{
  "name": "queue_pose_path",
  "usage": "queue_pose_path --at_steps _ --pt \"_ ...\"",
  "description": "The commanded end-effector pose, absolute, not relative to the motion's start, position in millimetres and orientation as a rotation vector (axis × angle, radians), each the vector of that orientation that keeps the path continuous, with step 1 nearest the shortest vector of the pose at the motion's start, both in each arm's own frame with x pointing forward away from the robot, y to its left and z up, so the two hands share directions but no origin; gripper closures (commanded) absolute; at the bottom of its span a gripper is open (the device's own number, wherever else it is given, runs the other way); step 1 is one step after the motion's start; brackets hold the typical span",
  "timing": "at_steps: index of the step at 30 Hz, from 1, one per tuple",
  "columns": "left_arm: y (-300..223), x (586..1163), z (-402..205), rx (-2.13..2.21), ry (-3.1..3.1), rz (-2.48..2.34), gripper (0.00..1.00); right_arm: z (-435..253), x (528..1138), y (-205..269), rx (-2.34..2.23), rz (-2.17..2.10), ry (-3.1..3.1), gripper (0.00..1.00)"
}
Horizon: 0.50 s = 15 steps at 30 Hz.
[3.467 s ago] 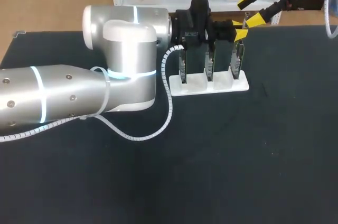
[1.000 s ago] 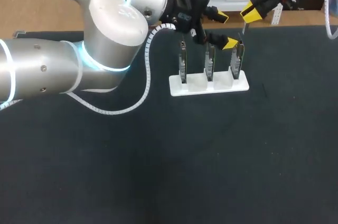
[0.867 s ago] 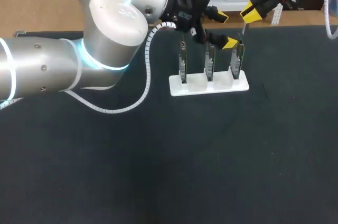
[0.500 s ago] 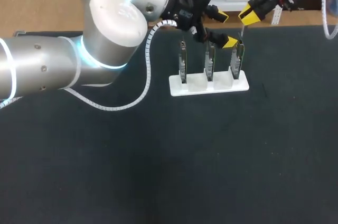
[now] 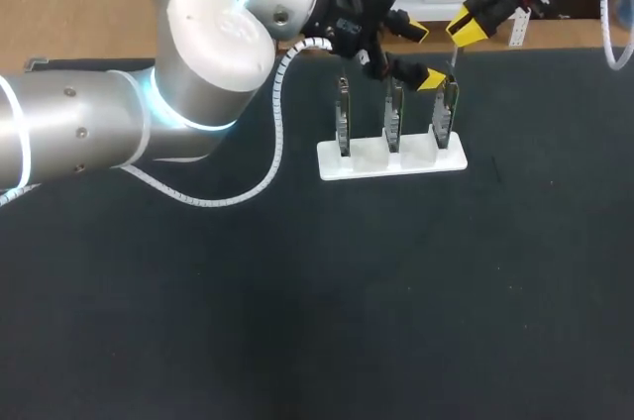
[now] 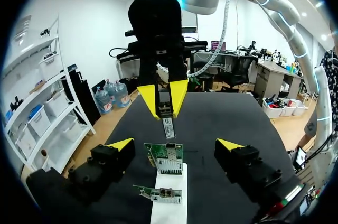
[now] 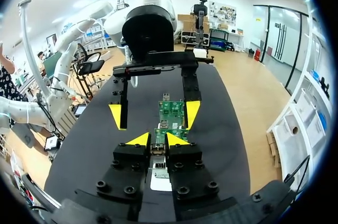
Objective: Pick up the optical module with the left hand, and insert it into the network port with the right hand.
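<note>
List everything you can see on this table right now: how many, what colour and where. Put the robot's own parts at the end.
table: one, black top, under everything.
white stand: one, white, towards the far side of the table.
network cards: three, green with metal brackets, upright in a row in the stand.
optical module: one, silver and dark, held just above the card at the right end of the row.
left pincer: one, black with yellow tips, open, over the right end of the card row.
right pincer: one, black with yellow tips, shut on the optical module.
</note>
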State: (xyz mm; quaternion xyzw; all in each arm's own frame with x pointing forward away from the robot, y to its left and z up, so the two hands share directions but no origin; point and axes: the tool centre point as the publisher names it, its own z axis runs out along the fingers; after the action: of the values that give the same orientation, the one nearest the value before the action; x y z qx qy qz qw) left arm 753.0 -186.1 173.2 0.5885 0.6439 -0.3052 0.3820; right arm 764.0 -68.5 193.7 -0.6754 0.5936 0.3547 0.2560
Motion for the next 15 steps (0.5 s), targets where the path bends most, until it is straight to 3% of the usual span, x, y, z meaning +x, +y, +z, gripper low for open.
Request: queue_pose_path --at_steps 1,15 --pt "-187.3 754.4 174.3 1.506 1.648 -0.777 0.0 193.0 765.1 -68.5 -1.831 0.968 1.609 1.0" --pt "-187.3 754.4 174.3 1.506 1.648 -0.777 0.0 190.6 765.9 -66.6 -1.838 0.971 1.605 1.0"
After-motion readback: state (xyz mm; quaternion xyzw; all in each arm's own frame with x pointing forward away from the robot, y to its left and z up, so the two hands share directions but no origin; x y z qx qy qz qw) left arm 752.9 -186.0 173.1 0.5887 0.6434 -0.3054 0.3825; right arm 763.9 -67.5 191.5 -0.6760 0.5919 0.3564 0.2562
